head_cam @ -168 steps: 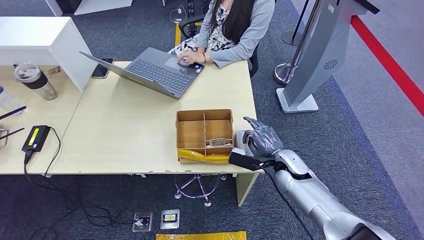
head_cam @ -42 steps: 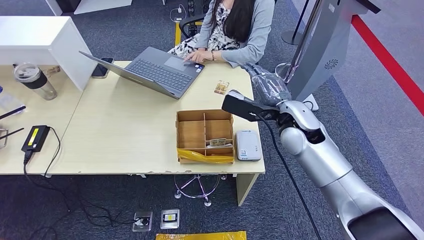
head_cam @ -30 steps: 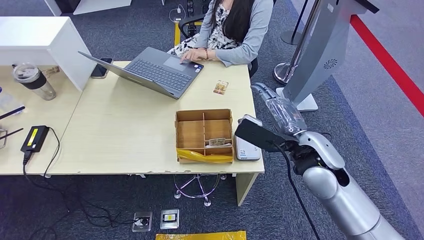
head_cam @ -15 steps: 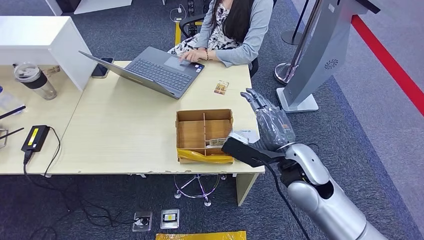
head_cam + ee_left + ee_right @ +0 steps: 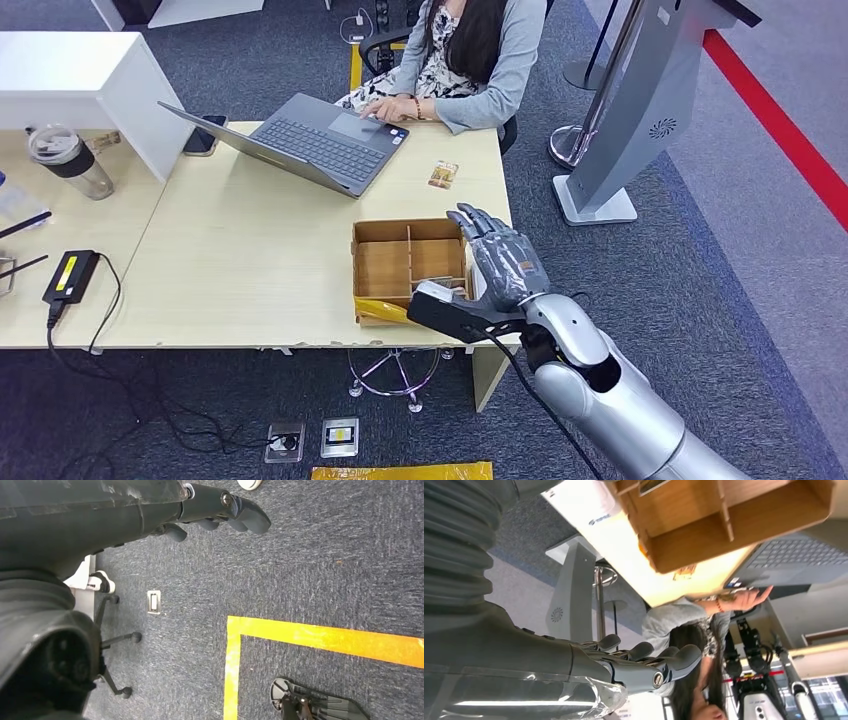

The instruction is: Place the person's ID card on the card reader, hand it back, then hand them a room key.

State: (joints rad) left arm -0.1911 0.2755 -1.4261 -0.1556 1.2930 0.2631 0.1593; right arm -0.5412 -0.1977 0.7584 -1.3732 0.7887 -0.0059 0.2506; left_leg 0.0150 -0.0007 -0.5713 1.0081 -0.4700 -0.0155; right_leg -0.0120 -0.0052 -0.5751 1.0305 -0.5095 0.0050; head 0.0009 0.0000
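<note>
The ID card (image 5: 443,174) lies flat on the desk near the person (image 5: 470,50), also seen as the small card (image 5: 685,571) past the box. My right hand (image 5: 497,262) hovers with fingers spread over the right end of the wooden divided box (image 5: 408,229) and holds nothing. It covers most of the white card reader (image 5: 576,500) beside the box (image 5: 724,515). A card's edge (image 5: 651,485) shows in one compartment. My left hand (image 5: 220,510) hangs over the carpet with loosely bent fingers, holding nothing.
The person types on a grey laptop (image 5: 300,140) at the desk's far side. A phone (image 5: 203,137), a bottle (image 5: 70,160) and a power adapter (image 5: 70,275) sit to the left. A grey kiosk stand (image 5: 640,110) rises on the floor to the right.
My right hand drew back from beside the ID card and swung left and toward me, ending over the box's right end. The ID card stays on the desk.
</note>
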